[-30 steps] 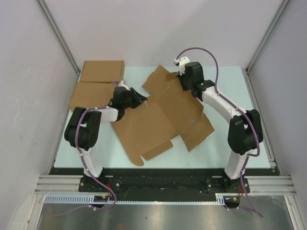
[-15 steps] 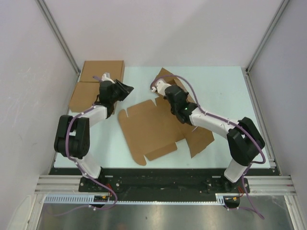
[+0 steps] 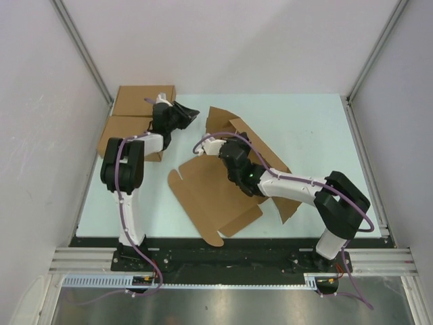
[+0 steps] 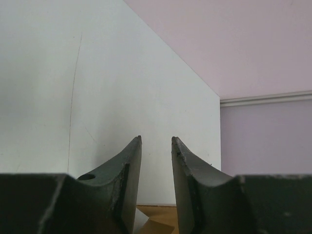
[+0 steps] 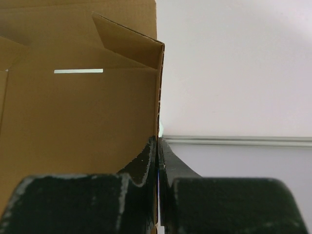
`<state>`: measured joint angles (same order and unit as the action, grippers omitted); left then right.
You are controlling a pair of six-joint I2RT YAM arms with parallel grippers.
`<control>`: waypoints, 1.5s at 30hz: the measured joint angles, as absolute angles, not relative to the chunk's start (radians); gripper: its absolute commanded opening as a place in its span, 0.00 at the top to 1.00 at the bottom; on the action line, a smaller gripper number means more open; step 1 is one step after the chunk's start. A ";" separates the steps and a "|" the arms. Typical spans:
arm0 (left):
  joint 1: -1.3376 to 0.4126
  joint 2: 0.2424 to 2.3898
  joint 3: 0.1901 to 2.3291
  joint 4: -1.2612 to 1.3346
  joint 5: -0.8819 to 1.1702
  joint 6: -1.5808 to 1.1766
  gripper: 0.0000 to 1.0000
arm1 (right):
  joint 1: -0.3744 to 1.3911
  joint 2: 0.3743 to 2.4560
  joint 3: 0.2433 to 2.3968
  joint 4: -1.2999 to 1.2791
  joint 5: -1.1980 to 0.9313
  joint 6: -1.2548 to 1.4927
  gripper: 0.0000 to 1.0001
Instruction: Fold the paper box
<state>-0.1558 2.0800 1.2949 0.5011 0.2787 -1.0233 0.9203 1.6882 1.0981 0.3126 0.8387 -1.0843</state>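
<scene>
Brown die-cut paper box (image 3: 203,196) lies mid-table, far panel raised.

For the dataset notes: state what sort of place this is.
Probably a robotics lab work cell: a pale table enclosed by plain white panels on aluminium rails, a left arm and right arm bolted at its near edge, and a paper box to fold.

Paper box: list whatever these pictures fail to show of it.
- Right wrist view: how deep the paper box sits in the shut right pincer; its fingers hide that.
- Top view: its right part, under the right arm.
- Left wrist view: a brown sliver below the open left pincer, cut by the frame edge; which cardboard, unclear.
</scene>
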 measured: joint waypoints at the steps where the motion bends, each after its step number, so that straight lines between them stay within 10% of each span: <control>1: -0.156 2.094 1.307 0.505 0.287 -1.024 0.63 | 0.930 1.688 1.086 0.333 0.847 -1.103 1.00; 45: -0.264 2.048 0.773 1.277 0.582 -1.336 0.65 | 1.039 1.692 1.034 0.393 0.910 -1.000 1.00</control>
<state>-0.2642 2.0476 0.7731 1.2766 0.5823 -1.3357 1.0393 1.6920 1.0340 0.3927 0.9100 -1.0004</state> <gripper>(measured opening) 0.347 0.023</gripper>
